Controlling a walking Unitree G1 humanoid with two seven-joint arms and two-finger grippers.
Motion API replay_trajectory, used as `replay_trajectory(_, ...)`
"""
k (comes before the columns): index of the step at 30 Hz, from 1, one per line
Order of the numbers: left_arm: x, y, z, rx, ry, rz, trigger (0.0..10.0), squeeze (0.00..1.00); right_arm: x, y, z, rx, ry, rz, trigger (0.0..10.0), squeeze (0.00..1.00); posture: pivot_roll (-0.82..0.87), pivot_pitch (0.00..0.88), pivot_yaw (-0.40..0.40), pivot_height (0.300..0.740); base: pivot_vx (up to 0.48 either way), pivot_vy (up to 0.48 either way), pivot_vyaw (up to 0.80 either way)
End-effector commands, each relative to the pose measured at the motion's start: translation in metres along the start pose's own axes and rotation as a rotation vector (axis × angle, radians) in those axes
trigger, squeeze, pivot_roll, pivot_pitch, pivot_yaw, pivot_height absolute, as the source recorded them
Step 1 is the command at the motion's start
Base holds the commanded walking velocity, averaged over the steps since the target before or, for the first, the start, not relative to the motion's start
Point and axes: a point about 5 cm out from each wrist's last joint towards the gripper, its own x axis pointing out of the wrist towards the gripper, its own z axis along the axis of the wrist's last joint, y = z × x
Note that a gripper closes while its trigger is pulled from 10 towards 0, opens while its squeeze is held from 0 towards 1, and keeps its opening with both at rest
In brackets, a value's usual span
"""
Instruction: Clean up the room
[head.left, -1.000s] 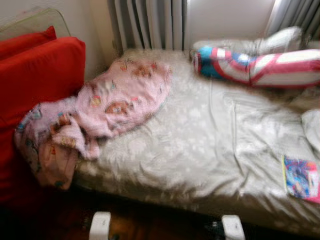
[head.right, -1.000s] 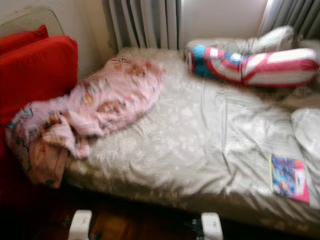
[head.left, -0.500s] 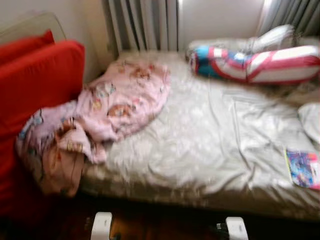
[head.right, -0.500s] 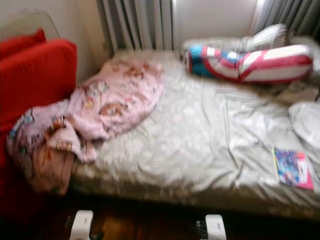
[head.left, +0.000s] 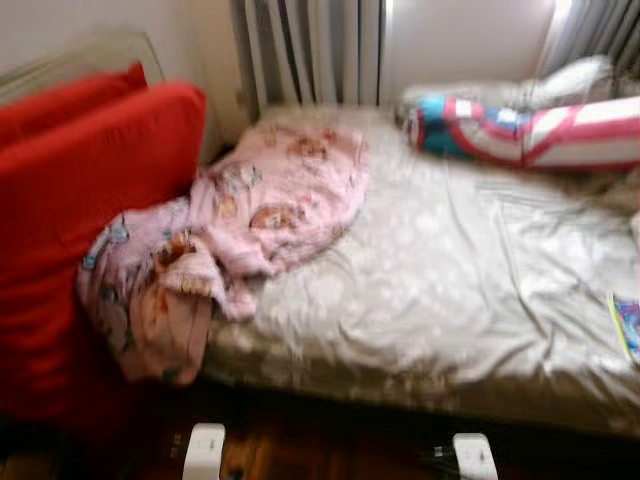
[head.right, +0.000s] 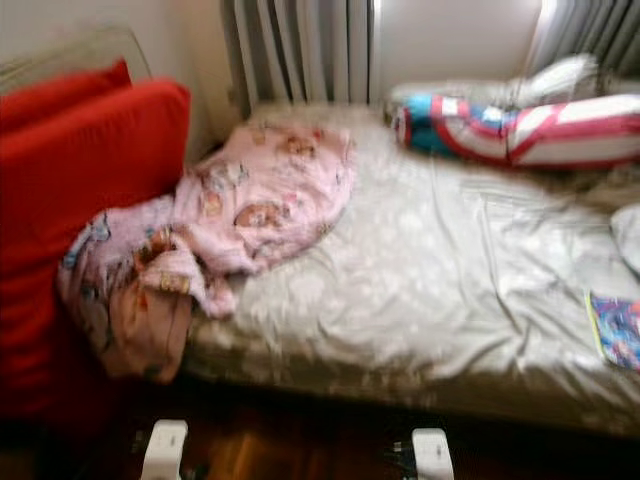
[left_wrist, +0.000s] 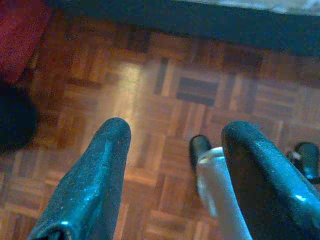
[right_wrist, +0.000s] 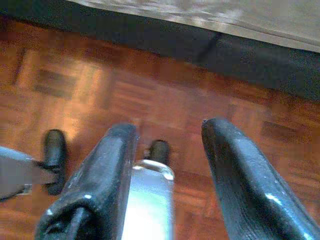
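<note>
Lying crumpled, a pink blanket runs diagonally across bed (head.left: 450, 290), lower end drooping over edge beside red cushion (head.left: 90, 220). Left gripper (left_wrist: 175, 150), right gripper (right_wrist: 167, 150) hang spread over parquet floor (left_wrist: 150, 90), holding nothing.

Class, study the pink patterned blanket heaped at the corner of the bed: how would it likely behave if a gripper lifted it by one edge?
The pink blanket lies crumpled in soft folds, so it would probably go limp and drape. One end already spills over the bed edge beside the red cushion, so the rest may trail or slide off. It looks light for its bulk.
</note>
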Motion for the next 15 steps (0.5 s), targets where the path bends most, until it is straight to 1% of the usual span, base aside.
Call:
replay_trajectory(1, 0.0001, -0.0017, -0.0007, 0.001, 0.008, -0.005, 10.0, 0.0, -0.0002, -0.0009, -0.0002, 0.0, -0.003, -0.001, 10.0, 0.0, -0.02, 0.007, 0.027, 0.74, 0.0, 0.326, 0.0)
replay_trajectory(15, 0.0001, -0.0012, -0.0009, 0.003, 0.008, -0.006, 10.0, 0.0, -0.0001, -0.0002, 0.0, -0.015, -0.001, 0.005, 10.0, 0.0, -0.02, 0.009, 0.028, 0.74, 0.0, 0.325, 0.0)
